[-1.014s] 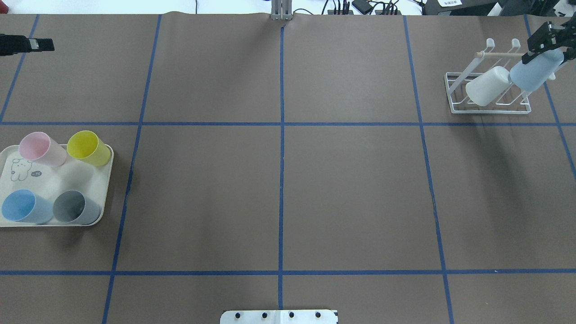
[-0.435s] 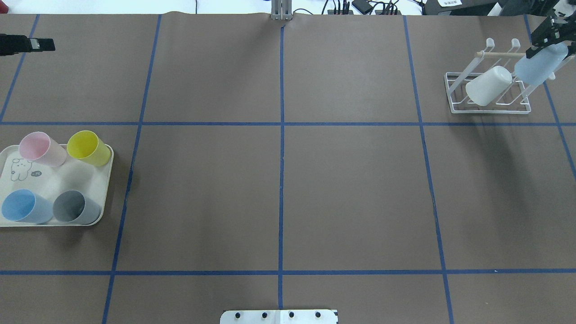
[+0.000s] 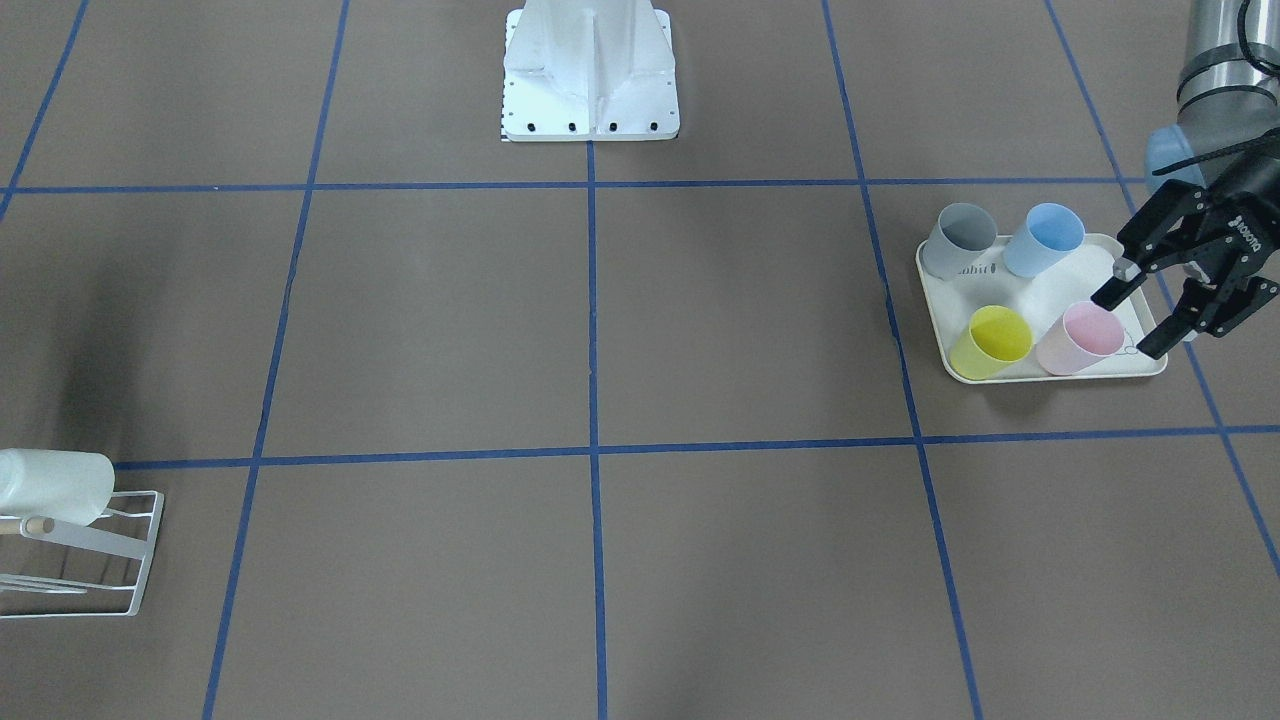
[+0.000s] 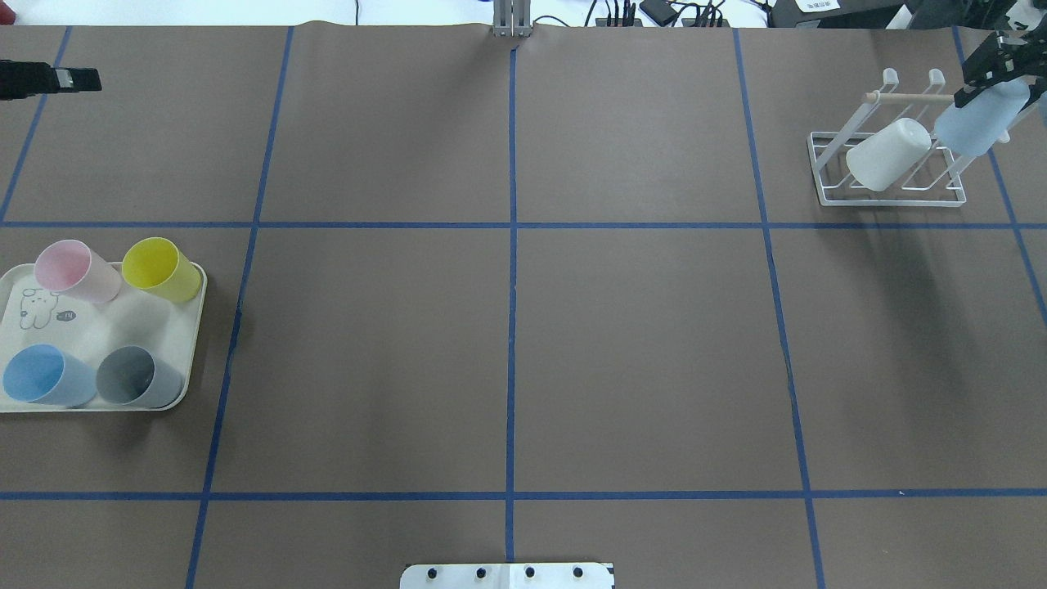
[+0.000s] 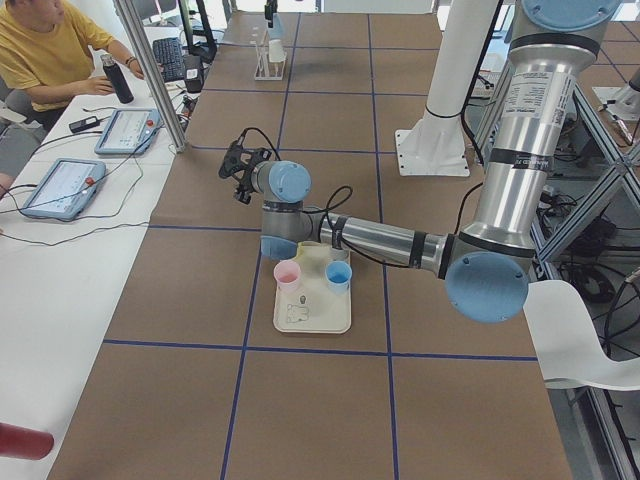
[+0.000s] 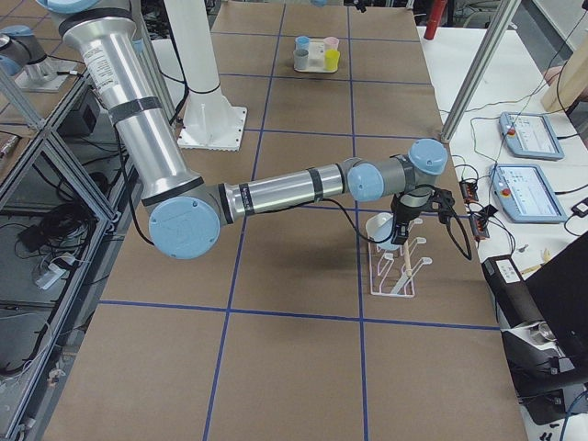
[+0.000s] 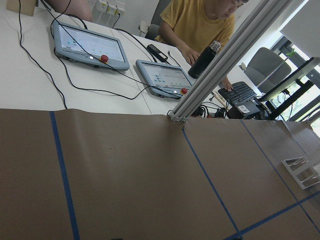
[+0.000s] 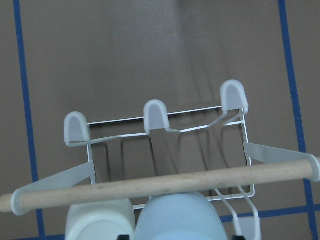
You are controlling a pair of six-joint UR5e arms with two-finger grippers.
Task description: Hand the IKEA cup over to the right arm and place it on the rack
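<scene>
The brown-papered desk has its two stations at opposite ends, and neither arm seems placed to cover both, which is likely why the cup has to change hands.

The right arm is stretched out low along the desk to reach the far corner. The left arm reaches out above the cream tray.

That tray holds four cups standing upright: pink, yellow, blue and grey. They are probably the stock waiting their turn.

The rack stands well apart from the tray at the desk's right end. Its prongs slant upward so that a cup slid on mouth-first can stay put. The white cup already sits that way on one prong.

The pale blue IKEA cup is in the air just beside the white one. It is above the rack's outer right side and tilted to much the same slant. I judge that the tilt lines its mouth up with a free prong.

The right gripper is closed around the cup's base end, which leaves the mouth free. In the right wrist view the cup sits just beneath the wooden dowel. The cup does not look seated yet.

The left gripper is empty, with its jaws spread wide, and hangs high above the desk, clear of the tray.
</scene>
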